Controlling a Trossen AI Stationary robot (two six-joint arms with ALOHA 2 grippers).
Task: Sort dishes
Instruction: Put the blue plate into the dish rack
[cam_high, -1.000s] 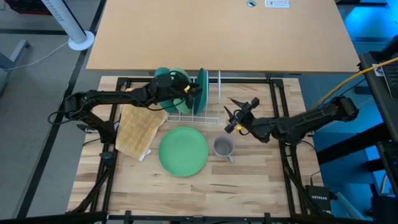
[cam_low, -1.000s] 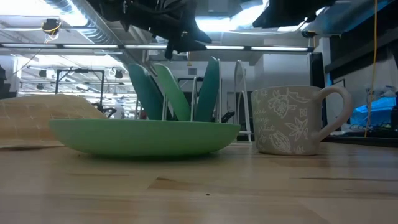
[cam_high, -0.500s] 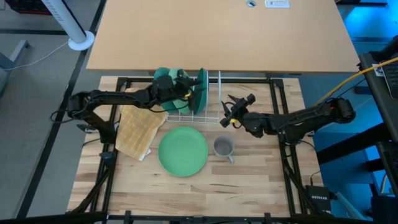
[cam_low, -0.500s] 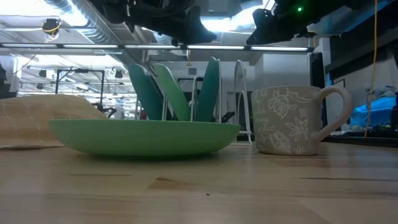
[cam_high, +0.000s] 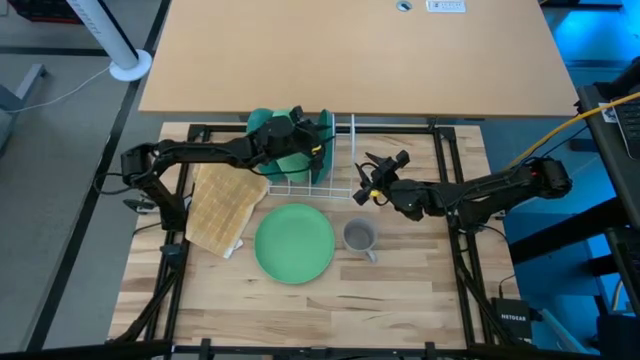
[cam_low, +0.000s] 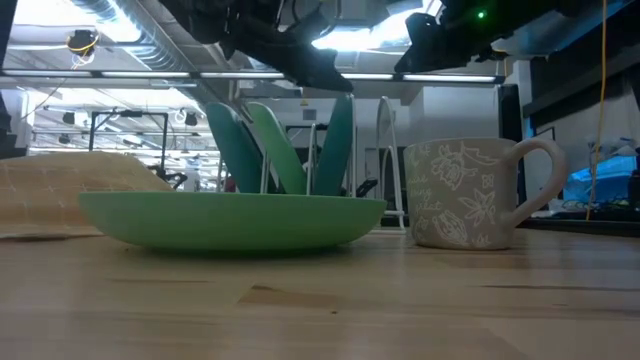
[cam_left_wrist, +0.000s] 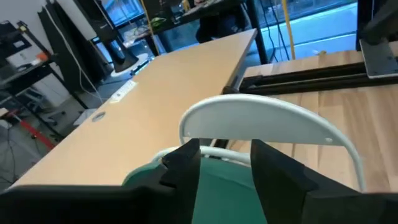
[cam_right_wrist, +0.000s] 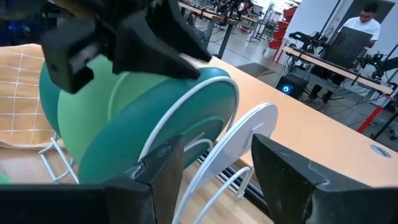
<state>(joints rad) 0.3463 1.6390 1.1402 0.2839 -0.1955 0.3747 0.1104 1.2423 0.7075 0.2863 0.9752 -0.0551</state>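
Three plates stand on edge in the white wire rack (cam_high: 338, 182): a dark teal one (cam_high: 260, 122), a light green one (cam_high: 288, 160) and a teal one (cam_high: 327, 128). A large green plate (cam_high: 294, 243) lies flat on the table, with the grey mug (cam_high: 359, 236) upright beside it. My left gripper (cam_left_wrist: 225, 158) is part open over the teal plate's top rim (cam_right_wrist: 214, 73), both fingers pointing across it. My right gripper (cam_high: 370, 182) is open and empty above the rack's right end. My left gripper comes from the table's left and above, with its fingers (cam_left_wrist: 186, 163) above the teal plate's top rim (cam_left_wrist: 224, 180). I cannot tell whether they touch it. The plate stands upright in the rack.
A tan waffle cloth (cam_high: 225, 205) lies left of the green plate. Empty white wire loops (cam_right_wrist: 249, 127) stand at the rack's right end. A tan desk (cam_high: 350, 50) lies beyond the table's far edge. People sit in the room behind (cam_right_wrist: 354, 31).
My left gripper has gone toward the table's right, along the rack, from the light green plate to the teal plate's top rim. My right gripper has shifted toward the rack and then held still. The plates and mug have stayed in place.
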